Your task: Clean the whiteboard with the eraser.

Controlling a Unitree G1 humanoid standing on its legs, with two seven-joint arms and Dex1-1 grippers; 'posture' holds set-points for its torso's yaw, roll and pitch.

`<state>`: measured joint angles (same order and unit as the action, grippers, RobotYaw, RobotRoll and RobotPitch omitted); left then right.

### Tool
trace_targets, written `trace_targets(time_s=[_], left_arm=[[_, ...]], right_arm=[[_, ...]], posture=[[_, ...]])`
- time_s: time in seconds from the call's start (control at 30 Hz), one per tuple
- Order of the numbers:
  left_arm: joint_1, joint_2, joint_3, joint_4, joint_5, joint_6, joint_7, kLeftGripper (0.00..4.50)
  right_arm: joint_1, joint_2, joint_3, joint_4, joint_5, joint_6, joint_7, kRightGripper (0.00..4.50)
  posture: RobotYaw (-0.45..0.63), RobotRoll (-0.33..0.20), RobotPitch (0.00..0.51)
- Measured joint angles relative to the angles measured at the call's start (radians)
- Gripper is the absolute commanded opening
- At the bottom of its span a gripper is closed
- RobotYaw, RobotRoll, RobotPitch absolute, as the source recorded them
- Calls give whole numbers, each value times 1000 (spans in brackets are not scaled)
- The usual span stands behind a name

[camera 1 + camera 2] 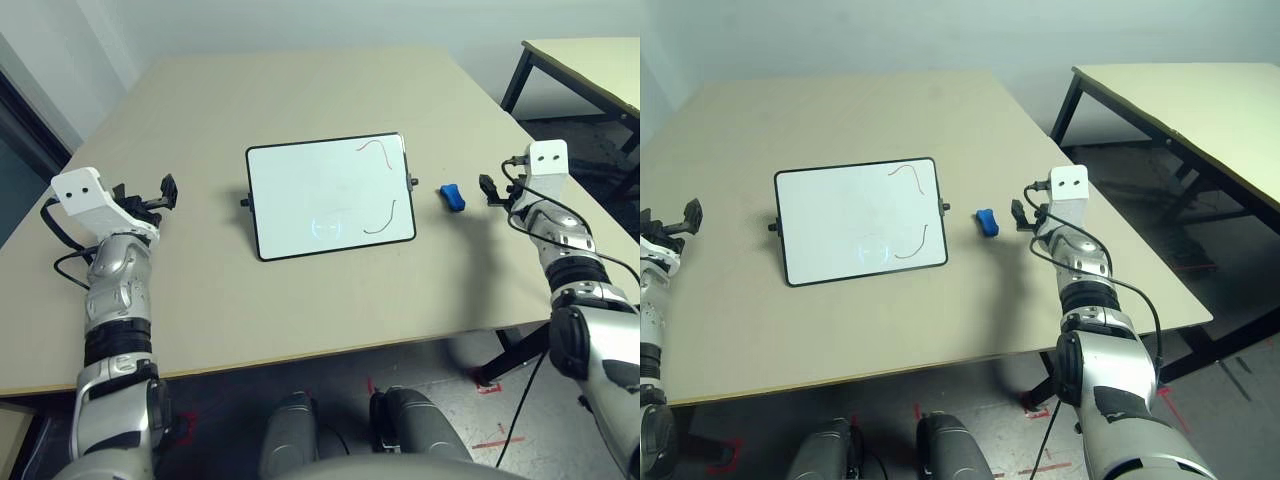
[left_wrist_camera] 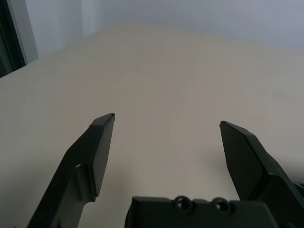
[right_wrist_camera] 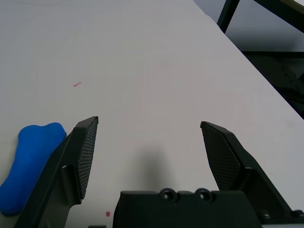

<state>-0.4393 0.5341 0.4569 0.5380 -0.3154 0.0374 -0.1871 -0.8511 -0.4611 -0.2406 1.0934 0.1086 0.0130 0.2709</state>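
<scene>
Right gripper (image 3: 149, 121) is wide open, holding nothing, and hides part of the blue eraser (image 3: 31, 166) at its 8 o'clock. Left gripper (image 2: 167, 116): open, empty too.

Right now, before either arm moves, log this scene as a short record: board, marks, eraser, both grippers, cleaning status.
board: whiteboard, flat on the table, between the two arms
marks: two thin curved pen lines, an upper one and a lower one, both towards the board's right side
eraser: blue, on the table between board and right gripper, not held
left gripper: fingers open, nothing between them
right gripper: fingers open, nothing between them
cleaning: pen lines remain on the board
</scene>
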Motion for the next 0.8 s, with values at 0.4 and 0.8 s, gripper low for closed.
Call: trace_targets(time_s=[0.4,0.8], left_arm=[[-109,12,-22,34,-3,4,-66,4500],[-218,70,-192,-164,-87,292,-431,4500]], right_arm=[[-14,-15,9,-43,0,74,18,4485],[49,31,127,-362,0,441,131,4485]], posture=[[-42,0,46],[-47,0,45]])
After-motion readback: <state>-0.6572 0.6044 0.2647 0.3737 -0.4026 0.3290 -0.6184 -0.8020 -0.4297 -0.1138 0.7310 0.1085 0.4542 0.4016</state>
